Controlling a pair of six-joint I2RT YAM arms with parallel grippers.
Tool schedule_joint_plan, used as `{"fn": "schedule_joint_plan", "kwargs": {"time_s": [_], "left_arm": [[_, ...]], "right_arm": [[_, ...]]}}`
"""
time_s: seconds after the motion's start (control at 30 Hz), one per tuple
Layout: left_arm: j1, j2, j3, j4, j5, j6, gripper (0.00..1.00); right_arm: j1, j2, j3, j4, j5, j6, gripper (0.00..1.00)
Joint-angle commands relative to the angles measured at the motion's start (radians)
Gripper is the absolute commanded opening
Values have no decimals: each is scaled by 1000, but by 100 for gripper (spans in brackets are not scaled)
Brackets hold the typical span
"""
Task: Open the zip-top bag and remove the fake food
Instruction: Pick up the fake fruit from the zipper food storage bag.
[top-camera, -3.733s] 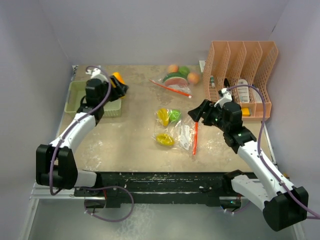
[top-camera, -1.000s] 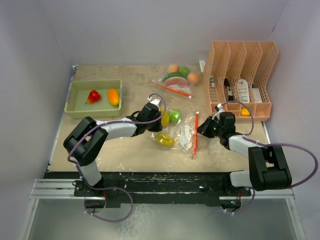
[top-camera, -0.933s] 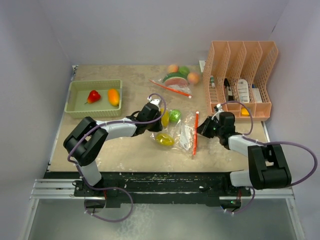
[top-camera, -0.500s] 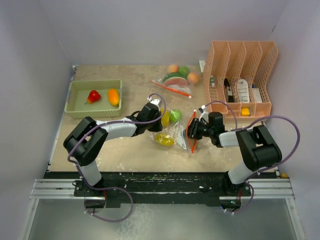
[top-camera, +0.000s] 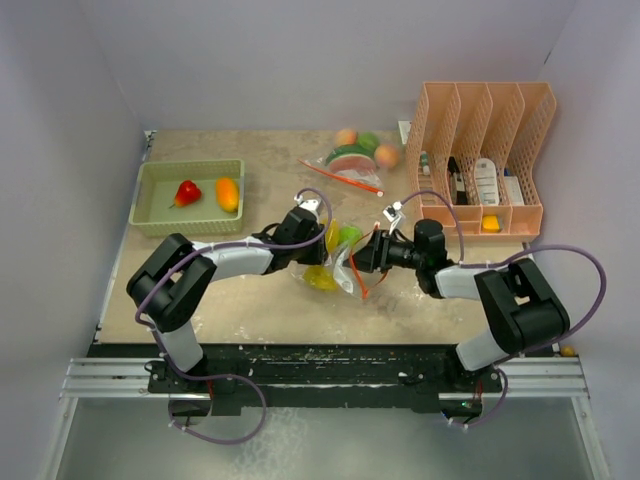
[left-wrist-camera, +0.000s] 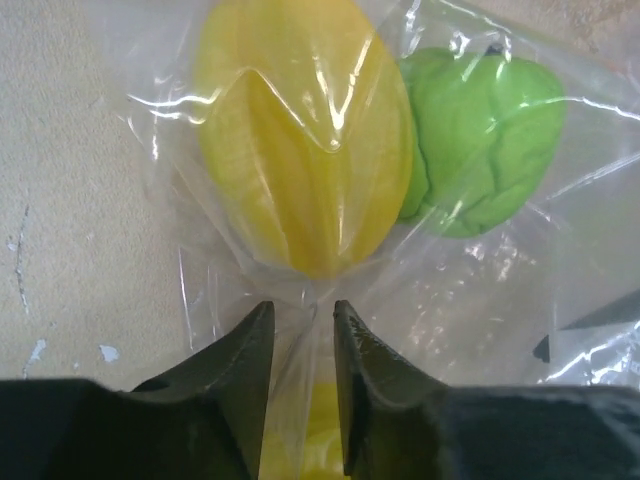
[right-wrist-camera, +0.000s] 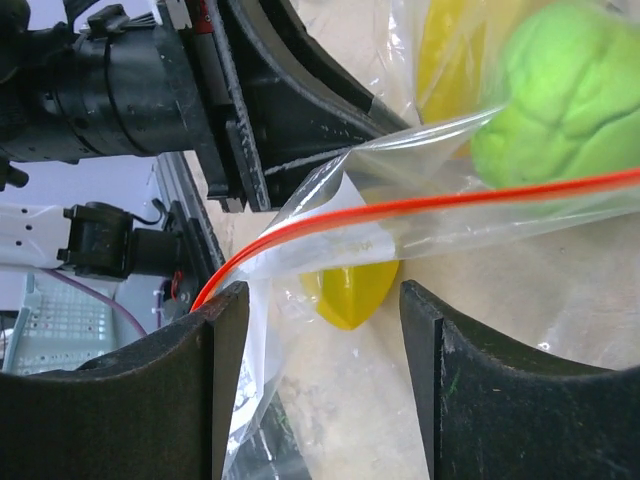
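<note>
Here the left gripper (left-wrist-camera: 303, 312) stands narrowly apart, film of the zip-top bag (top-camera: 345, 275) between its fingers. The right gripper (right-wrist-camera: 322, 300) gapes wide, the red zip strip (right-wrist-camera: 420, 205) just past its fingertips. The fake food, two yellow pieces (left-wrist-camera: 305, 140) and a green piece (left-wrist-camera: 480, 140), lies bagged mid-frame in the top view.

A mottled tan desk (top-camera: 250, 315), scuffed with pale marks, is boxed in by plain lavender-white walls: a back wall (top-camera: 300, 60), a left wall (top-camera: 55, 200) and a right wall (top-camera: 605, 150). A peach slotted file rack (top-camera: 500, 105) stands at its far right corner. An aluminium rail (top-camera: 110, 385) runs along the near edge, above a grey surface (top-camera: 330, 450). The light is soft and even.
</note>
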Motion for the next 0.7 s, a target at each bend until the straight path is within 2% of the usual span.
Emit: {"fn": "schedule_joint_plan", "kwargs": {"time_s": [0.0,0.07,0.13,0.2,0.3,0.37,0.43,0.53,0.67], "left_arm": [[-4,-66,-32,33,-15,6,48],[-3,-129,-47,13,-40,13,70],[-3,-190,-62,-12,-56,23,85],[-3,-257,-90,-40,-78,27,93],[-3,-362,-144,-75,-110,13,94],[-3,-430,-193,-83,-122,-6,91],[-3,-480,-251,-75,-120,-30,83],[-4,-511,-328,-32,-101,-63,65],[-4,-471,-374,24,-91,-85,39]], "right_arm": [[18,9,34,-39,-14,-60,65],[29,26,30,-29,-7,-61,65],[44,40,33,-23,14,-61,64],[67,55,39,-19,37,-62,63],[96,78,56,-14,63,-62,57],[112,92,66,-13,77,-61,47],[123,107,75,-13,89,-65,41],[132,128,80,-2,95,-60,33],[140,135,87,7,95,-52,24]]}}
